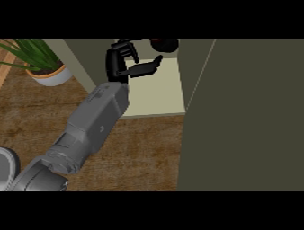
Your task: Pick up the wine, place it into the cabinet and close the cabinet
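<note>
One grey forearm (98, 121) comes in from the lower left corner and stretches up across the brown counter (148, 152) toward the cabinet. Its elbow and upper arm fill the near left edge of the view. To the right, the dark cabinet door (254, 117) stands open and covers the whole right side from the near edge to the far edge.

Past the counter's far edge lies the pale cabinet shelf (158, 90), set between the door and the cabinet's left wall (82, 58). The forearm crosses the shelf's front left corner.

Over the left part of the shelf is the left hand (125, 67). It has let go: the fingers (121, 51) are only slightly bent and close around nothing, and the thumb (148, 67) points out to the right.

The wine (164, 45) is up off the shelf, in front of the back wall, inside the cabinet, just beside the fingers on their right. Only its dark, reddish lower part shows, and I cannot tell whether the fingers touch it.

Outside the cabinet, near the counter's far left corner, a green plant (29, 49) sits in a white pot with an orange rim (48, 75), well apart from the hand.
</note>
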Tool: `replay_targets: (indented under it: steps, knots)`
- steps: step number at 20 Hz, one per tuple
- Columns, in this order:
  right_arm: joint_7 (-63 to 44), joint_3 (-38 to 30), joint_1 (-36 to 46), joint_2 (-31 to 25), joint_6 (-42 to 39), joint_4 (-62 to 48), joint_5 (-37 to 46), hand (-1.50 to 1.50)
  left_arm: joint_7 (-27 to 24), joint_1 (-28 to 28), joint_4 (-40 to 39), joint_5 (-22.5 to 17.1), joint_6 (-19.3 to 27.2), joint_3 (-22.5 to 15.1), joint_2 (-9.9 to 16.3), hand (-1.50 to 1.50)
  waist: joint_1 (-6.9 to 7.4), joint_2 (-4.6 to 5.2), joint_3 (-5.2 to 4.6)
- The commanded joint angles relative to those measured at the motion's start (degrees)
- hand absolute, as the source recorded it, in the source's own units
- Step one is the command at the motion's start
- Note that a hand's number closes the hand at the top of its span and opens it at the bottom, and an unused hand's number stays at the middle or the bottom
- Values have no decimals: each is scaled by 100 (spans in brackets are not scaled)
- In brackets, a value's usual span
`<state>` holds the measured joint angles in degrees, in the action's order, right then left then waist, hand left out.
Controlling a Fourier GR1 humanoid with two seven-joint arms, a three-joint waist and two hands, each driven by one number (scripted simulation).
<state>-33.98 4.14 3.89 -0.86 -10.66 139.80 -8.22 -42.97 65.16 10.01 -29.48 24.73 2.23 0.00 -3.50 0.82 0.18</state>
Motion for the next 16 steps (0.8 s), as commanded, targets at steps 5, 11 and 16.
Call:
replay_targets:
  steps: [5, 11, 16]
  knots:
    - [270, -146, -53, 23, -113, -81, -301, -150, -241, -107, -392, 67, 372, 8, 1, -150, -85, 63, -19]
    - [30, 62, -78, 69, 28, 305, -106, -150, -224, -280, -525, 280, 281, -27, 93, -150, -12, 51, -25]
    - [-93, 22, 83, -27, 38, 222, -157, -150, -241, -261, -614, 425, 427, -109, 151, -150, -53, 76, -27]
